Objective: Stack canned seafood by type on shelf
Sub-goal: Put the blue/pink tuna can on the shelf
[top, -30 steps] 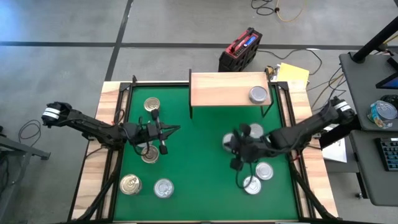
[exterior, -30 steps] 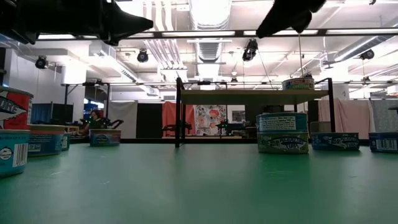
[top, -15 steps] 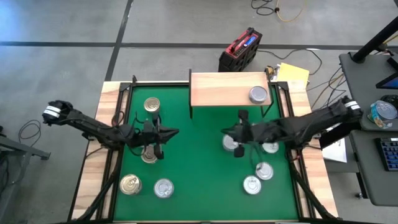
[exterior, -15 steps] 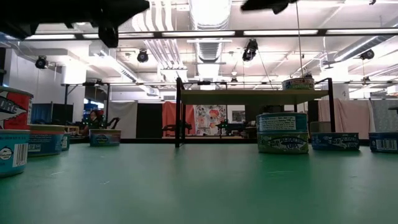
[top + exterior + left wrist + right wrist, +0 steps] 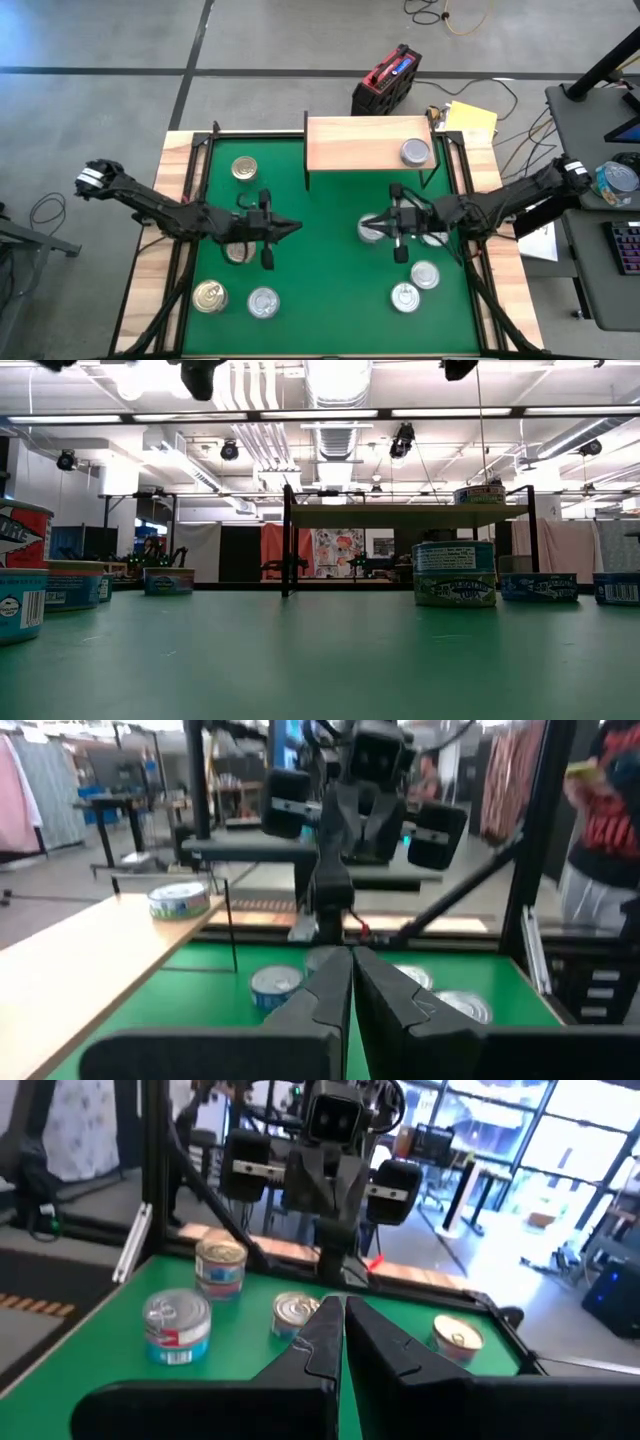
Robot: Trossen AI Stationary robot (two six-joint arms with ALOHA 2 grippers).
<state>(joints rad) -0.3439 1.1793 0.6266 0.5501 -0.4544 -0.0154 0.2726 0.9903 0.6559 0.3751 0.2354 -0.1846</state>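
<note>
Left gripper (image 5: 290, 227): held above the green mat (image 5: 320, 300), left of centre, pointing toward the middle; fingers (image 5: 325, 990) pressed together, nothing between them.
Right gripper (image 5: 372, 226): held above the mat right of centre, facing the left one; fingers (image 5: 320, 1330) pressed together, empty.
Cans versus left fingers: none touches them; a gold-topped can (image 5: 238, 251) lies below the left arm, partly hidden by it.
Cans versus right fingers: a silver-topped can (image 5: 371, 232) lies on the mat right under the fingertips, apart from them since the gripper is raised; two more cans show by the arm.
Can on shelf: one silver-topped can (image 5: 416, 152) stands near the right end of the shelf (image 5: 350, 145).
Cans on mat, left side: four, namely a gold-topped one (image 5: 243, 168) near the back, the one under the arm, a gold-topped one (image 5: 209, 296) and a silver-topped one (image 5: 263, 302) near the front.
Cans on mat, right side: five, namely the three by the right arm plus two silver-topped ones (image 5: 425, 275) (image 5: 405, 297) nearer the front.
Count: ten cans visible from above, one shelf, two grippers.
Can look: short round tins with pull-tab lids; from table height the sides carry bluish labels (image 5: 454, 571).
Shelf look: light-wood board on thin black legs, at the back edge of the mat.
</note>
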